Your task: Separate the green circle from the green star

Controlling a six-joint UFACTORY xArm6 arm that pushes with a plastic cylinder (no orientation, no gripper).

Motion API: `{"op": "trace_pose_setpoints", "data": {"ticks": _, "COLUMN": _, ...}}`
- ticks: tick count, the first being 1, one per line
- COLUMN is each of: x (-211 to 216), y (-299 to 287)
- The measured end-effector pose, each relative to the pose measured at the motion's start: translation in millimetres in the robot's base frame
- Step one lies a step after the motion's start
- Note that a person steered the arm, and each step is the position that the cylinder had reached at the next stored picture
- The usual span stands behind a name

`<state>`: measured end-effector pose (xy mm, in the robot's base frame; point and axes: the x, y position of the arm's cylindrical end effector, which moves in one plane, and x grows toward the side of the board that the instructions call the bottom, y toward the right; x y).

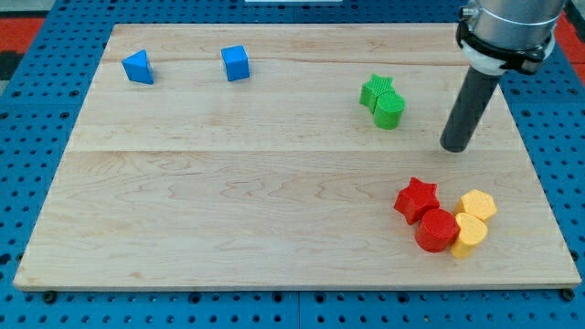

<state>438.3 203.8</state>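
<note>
The green star point(376, 90) and the green circle point(389, 111) sit touching each other in the upper right part of the wooden board point(228, 183), the circle just below and right of the star. My tip point(453, 146) rests on the board to the right of the green circle, a short gap away and slightly lower in the view. It touches no block.
A blue triangle-like block point(138, 67) and a blue cube point(236, 63) sit at the view's upper left. A red star point(416, 199), a red circle point(436, 230) and two yellow blocks point(477, 205) point(469, 234) cluster at the lower right, below my tip.
</note>
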Motion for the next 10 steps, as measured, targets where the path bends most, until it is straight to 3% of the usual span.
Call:
{"op": "trace_pose_setpoints", "data": {"ticks": 2, "x": -57.7, "y": -10.0}}
{"op": "trace_pose_setpoints", "data": {"ticks": 5, "x": -59.8, "y": -216.8}}
{"op": "trace_pose_setpoints", "data": {"ticks": 6, "x": -59.8, "y": -194.6}}
{"op": "trace_pose_setpoints", "data": {"ticks": 7, "x": -59.5, "y": -120.8}}
{"op": "trace_pose_setpoints", "data": {"ticks": 8, "x": -54.5, "y": -116.7}}
{"op": "trace_pose_setpoints", "data": {"ticks": 10, "x": -40.3, "y": -202.7}}
